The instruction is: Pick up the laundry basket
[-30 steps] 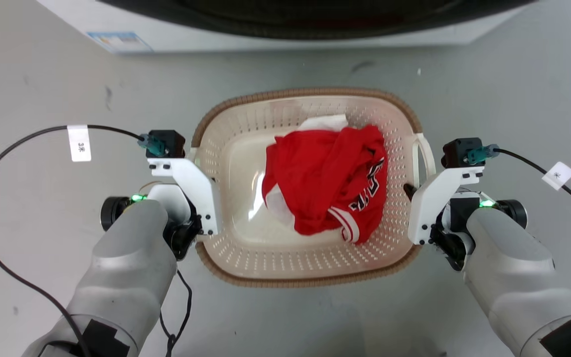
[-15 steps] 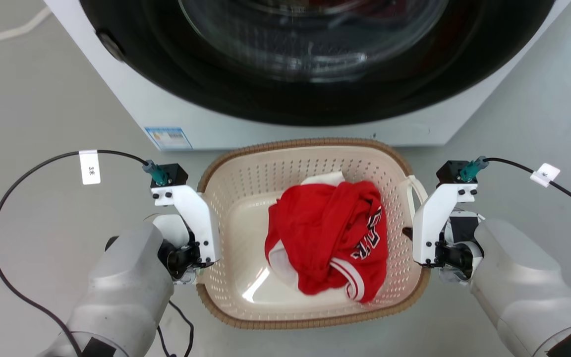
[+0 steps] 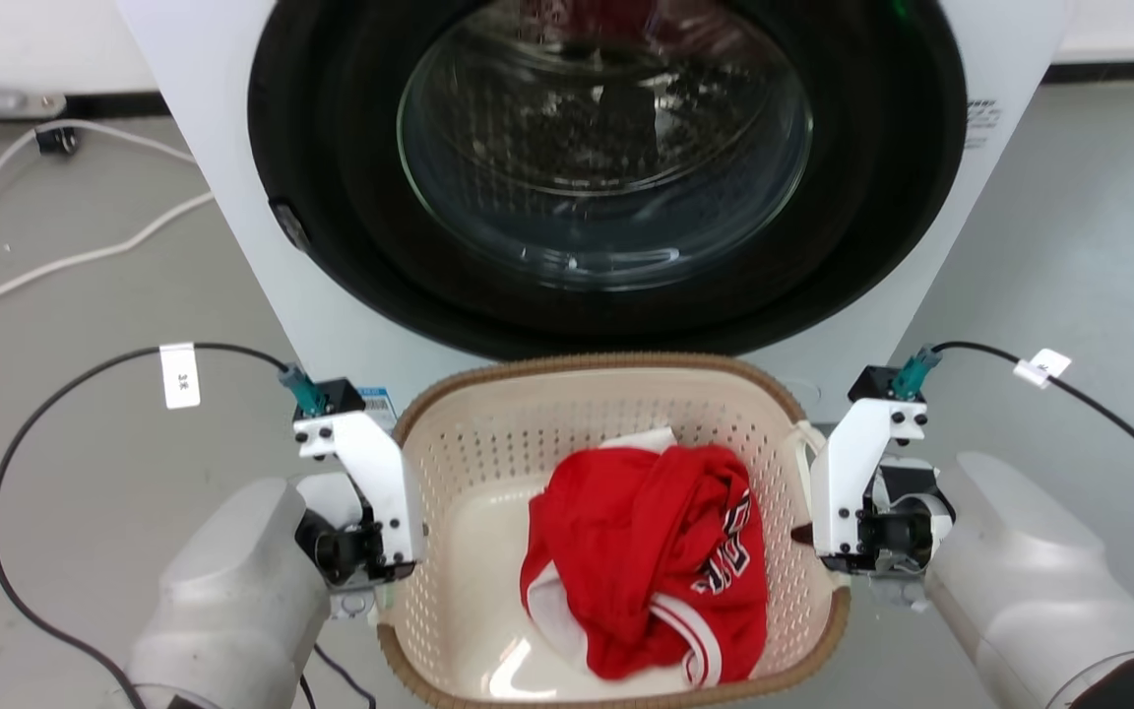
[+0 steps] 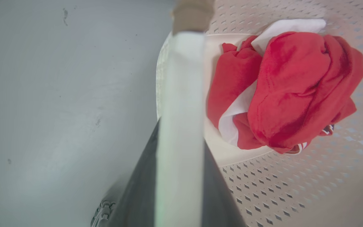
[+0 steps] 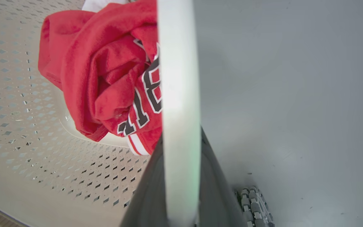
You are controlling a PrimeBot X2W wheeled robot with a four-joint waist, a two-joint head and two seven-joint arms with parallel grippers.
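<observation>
A grey floor [image 3: 104, 246] is seen from the head view, with a white washing machine [image 3: 232, 197] standing on it, its round glass door [image 3: 606, 148] shut; white cables [image 3: 75, 258] lie on the floor at the left. The laundry basket [image 3: 528, 433] is placed just in front of the machine, below the door, and a crumpled red jersey [image 3: 636, 551] (trimmed in white) lies in it. The basket is flanked by both arms: the left gripper [image 3: 382, 571] is set against its left side and the right gripper [image 3: 821, 544] against its right side, by a white loop handle [image 3: 803, 443]. The basket is held up off the floor.

In the left wrist view, a pale handle strip is pinched between the two dark fingers [image 4: 143, 189], so the jaws are clamped on the basket's left handle. The perforated wall and the jersey are shown to the right, bare floor to the left.

In the right wrist view, the other white handle is likewise gripped between dark fingers [image 5: 213, 189], the jaws closed upon it. The jersey's black-and-white lettering is seen at the left, grey floor at the right.
</observation>
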